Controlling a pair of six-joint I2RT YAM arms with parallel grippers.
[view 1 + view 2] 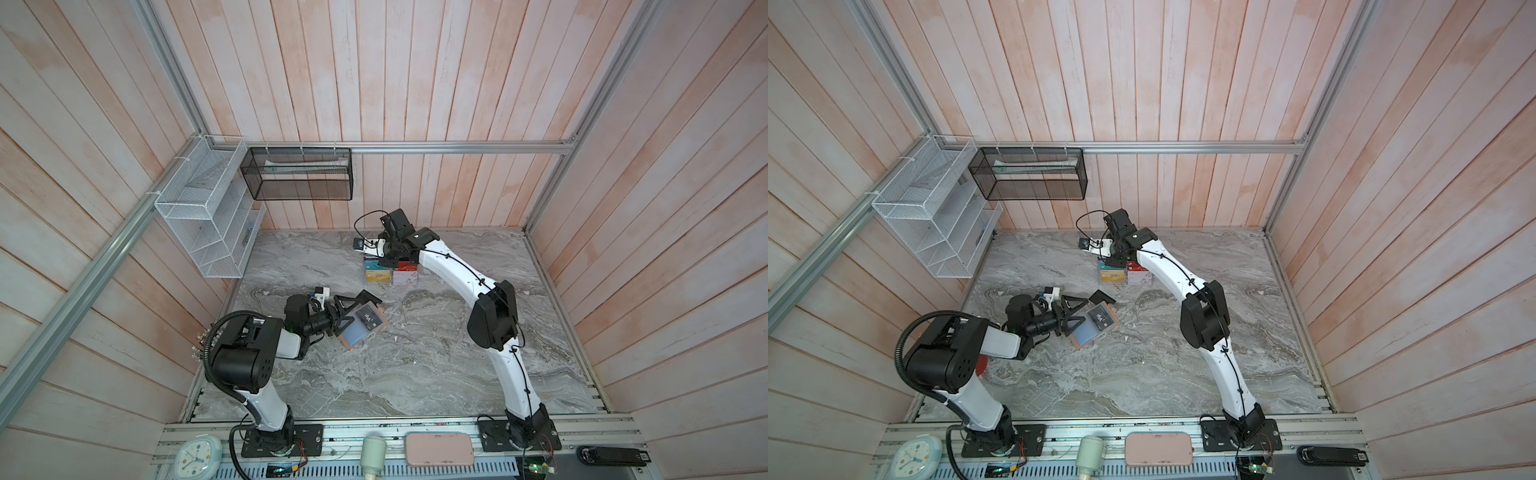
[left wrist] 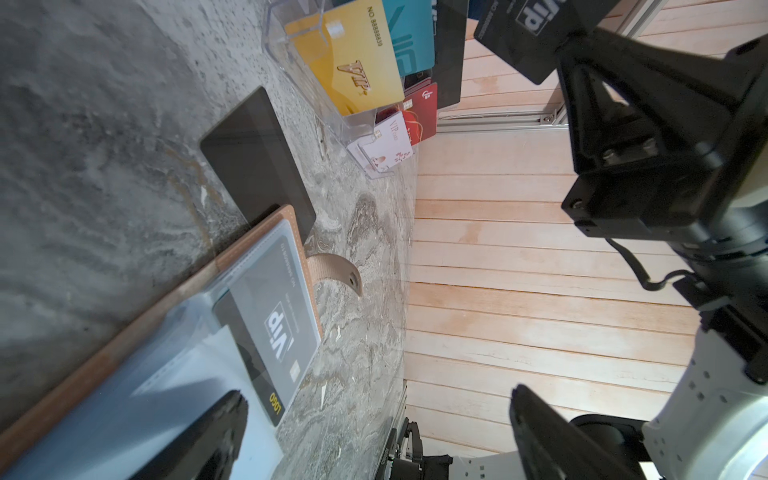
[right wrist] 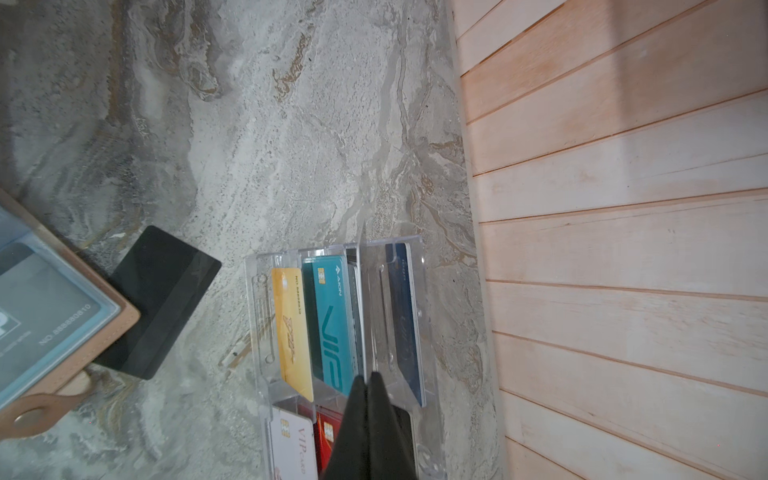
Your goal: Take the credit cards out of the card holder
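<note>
The grey marble-patterned tabletop [image 1: 415, 365] carries the tan-pink leather-look card holder [image 1: 357, 334], which lies open left of centre in both top views. The left gripper [image 1: 355, 312] hangs over it, jaws wide apart and empty. Above centre stands a clear acrylic tiered rack [image 3: 415, 249]. Over it, the right gripper [image 3: 368, 376] is clamped on a black Vip-lettered card [image 2: 515, 37].

Another black Vip card [image 2: 274, 324] sits in the holder's sleeve, and a plain black card [image 2: 253, 158] lies under the holder's corner.

To do this step well, I judge, set the held card down squarely. Then pin the holder's cover, not the sleeve, before pulling.
</note>
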